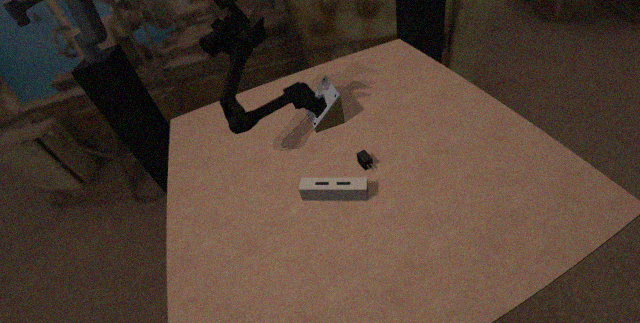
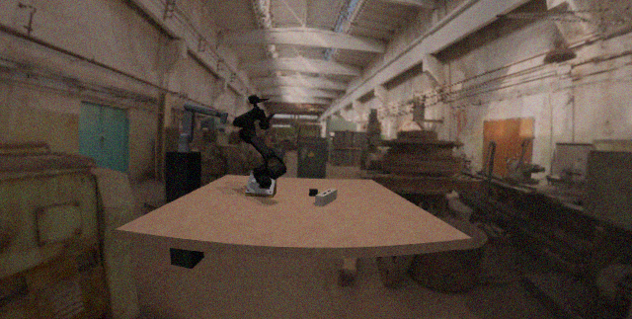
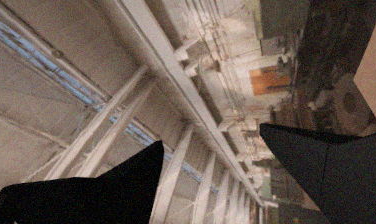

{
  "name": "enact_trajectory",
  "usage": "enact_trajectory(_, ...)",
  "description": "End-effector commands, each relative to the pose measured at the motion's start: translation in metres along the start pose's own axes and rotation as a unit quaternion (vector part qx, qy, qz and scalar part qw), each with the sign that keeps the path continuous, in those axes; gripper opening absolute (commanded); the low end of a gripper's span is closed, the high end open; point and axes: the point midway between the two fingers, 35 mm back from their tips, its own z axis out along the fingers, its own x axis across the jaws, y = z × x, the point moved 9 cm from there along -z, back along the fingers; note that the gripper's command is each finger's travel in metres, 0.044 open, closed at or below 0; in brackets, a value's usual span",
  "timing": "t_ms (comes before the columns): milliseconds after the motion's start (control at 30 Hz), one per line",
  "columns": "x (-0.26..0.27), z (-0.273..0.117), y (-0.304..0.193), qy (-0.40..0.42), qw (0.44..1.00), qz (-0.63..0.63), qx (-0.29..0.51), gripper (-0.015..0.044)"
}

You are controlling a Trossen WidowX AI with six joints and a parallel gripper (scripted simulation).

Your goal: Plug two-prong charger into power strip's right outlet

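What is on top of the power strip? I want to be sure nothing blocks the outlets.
Two dark slots show on top of the power strip, with nothing lying over them. The inside of the slots, shutter included, can't be seen.

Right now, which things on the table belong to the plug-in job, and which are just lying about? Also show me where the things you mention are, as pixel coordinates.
Part of the job:
- small black two-prong charger [image 1: 364, 159] [image 2: 313, 192]
- pale grey rectangular power strip [image 1: 333, 195] [image 2: 326, 198] with two dark outlets

Just lying about:
- none that I can make out on the tan table [image 1: 400, 243] [image 2: 296, 227]
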Motion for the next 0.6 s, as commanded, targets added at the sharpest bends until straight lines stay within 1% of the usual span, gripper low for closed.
enact_trajectory(0,0.0,0.0,0.0,0.0,1.0,-0.001,0.0,0.0426)
enact_trajectory(33,0.0,0.0,-0.001,0.0,1.0,-0.002,-0.002,0.044)
enact_trajectory(567,0.01,0.028,-0.035,-0.001,0.991,-0.12,-0.061,0.044)
